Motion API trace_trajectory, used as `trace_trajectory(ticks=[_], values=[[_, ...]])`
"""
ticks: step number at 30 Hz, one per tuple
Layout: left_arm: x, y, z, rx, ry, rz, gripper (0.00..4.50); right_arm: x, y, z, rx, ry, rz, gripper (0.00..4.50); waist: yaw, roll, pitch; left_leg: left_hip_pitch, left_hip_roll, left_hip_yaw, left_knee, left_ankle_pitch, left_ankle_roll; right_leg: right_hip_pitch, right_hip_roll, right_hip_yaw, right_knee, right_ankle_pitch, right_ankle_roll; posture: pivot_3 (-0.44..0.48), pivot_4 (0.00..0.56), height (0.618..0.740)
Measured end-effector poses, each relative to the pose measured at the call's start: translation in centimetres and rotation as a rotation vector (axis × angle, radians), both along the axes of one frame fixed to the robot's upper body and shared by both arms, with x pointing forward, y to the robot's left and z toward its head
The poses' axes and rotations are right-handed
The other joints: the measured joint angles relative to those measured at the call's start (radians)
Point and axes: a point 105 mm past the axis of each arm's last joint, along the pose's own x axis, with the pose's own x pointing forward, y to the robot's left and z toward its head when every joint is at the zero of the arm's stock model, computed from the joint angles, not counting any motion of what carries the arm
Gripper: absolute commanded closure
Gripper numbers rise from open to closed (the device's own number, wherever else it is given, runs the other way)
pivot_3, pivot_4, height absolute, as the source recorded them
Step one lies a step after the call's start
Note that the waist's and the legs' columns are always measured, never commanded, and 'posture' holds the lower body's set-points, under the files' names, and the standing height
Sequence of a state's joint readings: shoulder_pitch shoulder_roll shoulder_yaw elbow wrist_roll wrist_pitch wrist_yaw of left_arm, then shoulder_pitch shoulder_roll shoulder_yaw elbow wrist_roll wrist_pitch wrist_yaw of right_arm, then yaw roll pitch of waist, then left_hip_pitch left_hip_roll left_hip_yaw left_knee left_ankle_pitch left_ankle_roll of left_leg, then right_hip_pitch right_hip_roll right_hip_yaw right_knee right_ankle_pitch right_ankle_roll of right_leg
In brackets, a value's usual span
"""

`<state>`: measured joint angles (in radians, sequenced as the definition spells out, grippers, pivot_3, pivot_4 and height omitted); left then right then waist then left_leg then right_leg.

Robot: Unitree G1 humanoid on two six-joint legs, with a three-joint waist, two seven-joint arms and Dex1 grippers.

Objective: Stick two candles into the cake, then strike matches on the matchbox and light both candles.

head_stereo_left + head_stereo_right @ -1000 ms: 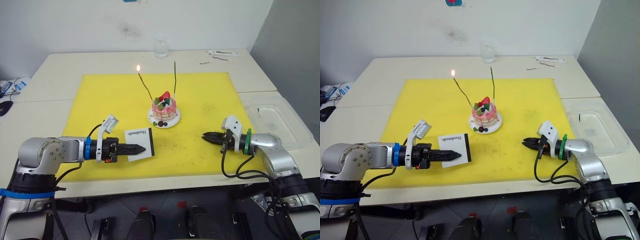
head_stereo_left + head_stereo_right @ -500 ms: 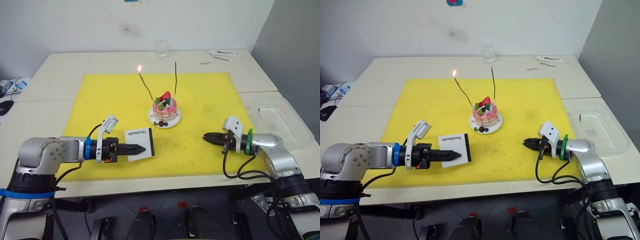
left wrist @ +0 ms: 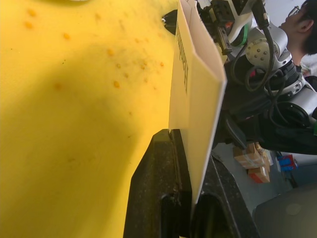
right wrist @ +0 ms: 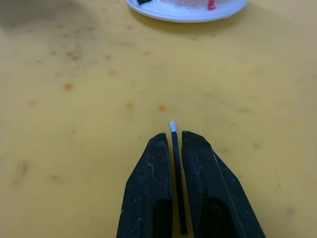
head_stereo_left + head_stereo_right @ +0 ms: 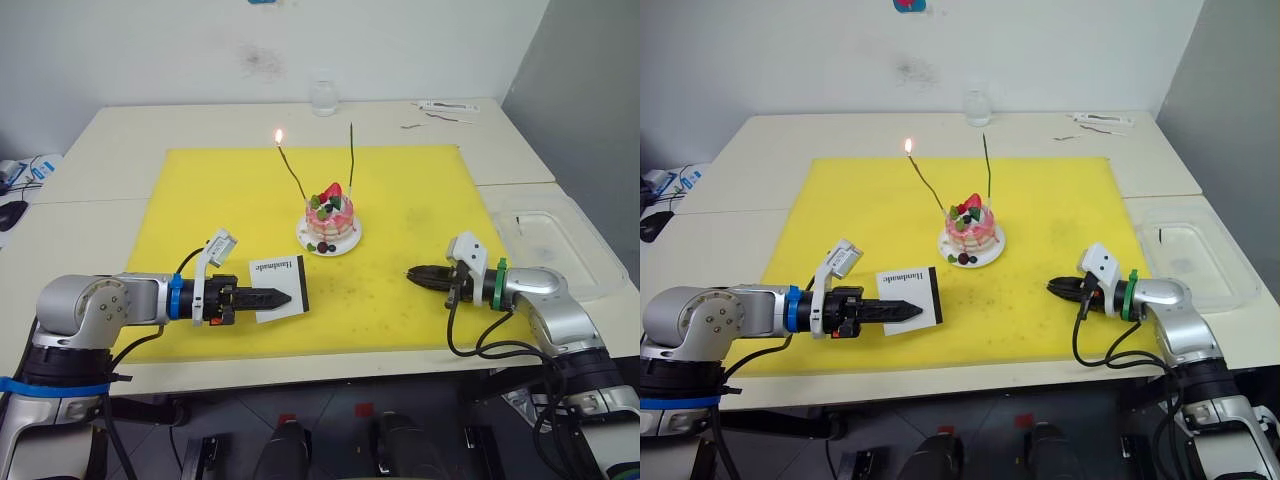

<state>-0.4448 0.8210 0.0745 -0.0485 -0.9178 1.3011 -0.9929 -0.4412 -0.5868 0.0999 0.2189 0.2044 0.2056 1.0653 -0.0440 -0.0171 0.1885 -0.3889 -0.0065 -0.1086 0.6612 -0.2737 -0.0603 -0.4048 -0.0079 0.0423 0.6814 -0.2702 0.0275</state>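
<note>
Very little has changed in the last second: the right gripper [image 4: 172, 141] has slid a tiny bit away from the cake [image 5: 330, 212], and the left gripper [image 5: 278, 297] has stayed where it was. This is taken to mean that a short wait is being made before the second match is struck. Both candles [image 5: 351, 158] are stuck in the cake, which sits on its little white plate [image 5: 345, 243] in the middle of the yellow mat [image 5: 400, 190]. One candle is lit, with a small flame [image 5: 279, 135] at its tip, and the other candle is not lit yet. The matchbox [image 5: 279, 275] is pinched tight between the left gripper's fingers and is held up on its edge, low over the mat. A match [image 4: 175, 148] with a pale tip is squeezed between the right gripper's closed fingers, well apart from the matchbox, so it must still be carried over and rubbed on the dark side. The mat is laid on a pale table [image 5: 120, 130], and many small dots can be seen on the mat. A glass [image 5: 322, 97] is kept near the white wall [image 5: 150, 40], and a clear tray [image 5: 555, 240] is kept beside the mat on the right. Part of a person [image 3: 303, 29] can be seen in the left wrist view.
</note>
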Motion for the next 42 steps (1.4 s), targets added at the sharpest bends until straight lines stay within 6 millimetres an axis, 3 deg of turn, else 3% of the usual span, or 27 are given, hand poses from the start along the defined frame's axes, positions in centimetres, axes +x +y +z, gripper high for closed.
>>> trace_trajectory(ticks=[2,13,15,19,22,26,42], values=[[0.0,0.0,0.0,0.0,0.0,0.0,4.5,0.0,0.0,0.0,0.006,0.002,0.0,4.48,0.0,0.0,0.0,0.0,0.0,0.0,0.0,0.0,0.0,0.0,0.0,0.0,0.0,0.0,0.0,0.0,0.15,0.74],[0.0,-0.4,0.0,-0.01,-0.003,-0.009,4.5,-0.4,-0.3,0.6,-0.008,0.019,0.006,4.48,0.002,0.0,0.0,0.0,0.0,0.0,0.0,0.0,0.0,0.0,0.0,0.0,0.0,0.0,0.0,0.0,0.15,0.74],[0.0,-1.0,0.1,-0.027,0.0,-0.019,4.5,-0.9,0.2,1.8,-0.007,0.007,0.036,4.48,0.003,0.0,0.0,0.0,0.001,0.0,0.0,0.0,0.0,0.0,-0.001,0.0,0.0,0.0,0.0,0.0,0.15,0.74],[0.6,-2.8,1.8,-0.061,-0.046,-0.066,4.5,-2.2,3.5,6.9,-0.034,-0.151,0.175,4.48,0.003,0.0,0.0,0.0,0.0,0.0,0.001,0.0,0.0,0.0,0.0,0.0,0.0,0.0,0.0,0.0,0.15,0.74],[1.3,-3.8,2.5,-0.082,-0.072,-0.073,4.5,-2.8,5.5,8.4,-0.075,-0.222,0.241,4.48,0.005,0.0,0.0,0.001,0.0,0.0,0.0,0.0,0.0,0.001,0.0,-0.001,0.0,0.0,0.0,0.0,0.15,0.74],[1.8,-5.2,2.8,-0.116,-0.075,-0.084,4.5,-3.5,8.4,8.5,-0.11,-0.284,0.315,4.48,0.005,0.0,0.0,0.001,0.0,0.0,0.0,0.001,-0.001,0.0,-0.001,0.0,0.0,0.0,0.0,0.0,0.15,0.74],[2.2,-5.1,2.4,-0.127,-0.052,-0.062,4.5,-2.7,9.1,8.2,-0.123,-0.331,0.281,4.48,0.01,0.0,0.0,0.0,0.0,0.0,0.0,0.001,-0.002,0.0,-0.001,0.0,0.0,0.0,0.0,0.0,0.15,0.74]])
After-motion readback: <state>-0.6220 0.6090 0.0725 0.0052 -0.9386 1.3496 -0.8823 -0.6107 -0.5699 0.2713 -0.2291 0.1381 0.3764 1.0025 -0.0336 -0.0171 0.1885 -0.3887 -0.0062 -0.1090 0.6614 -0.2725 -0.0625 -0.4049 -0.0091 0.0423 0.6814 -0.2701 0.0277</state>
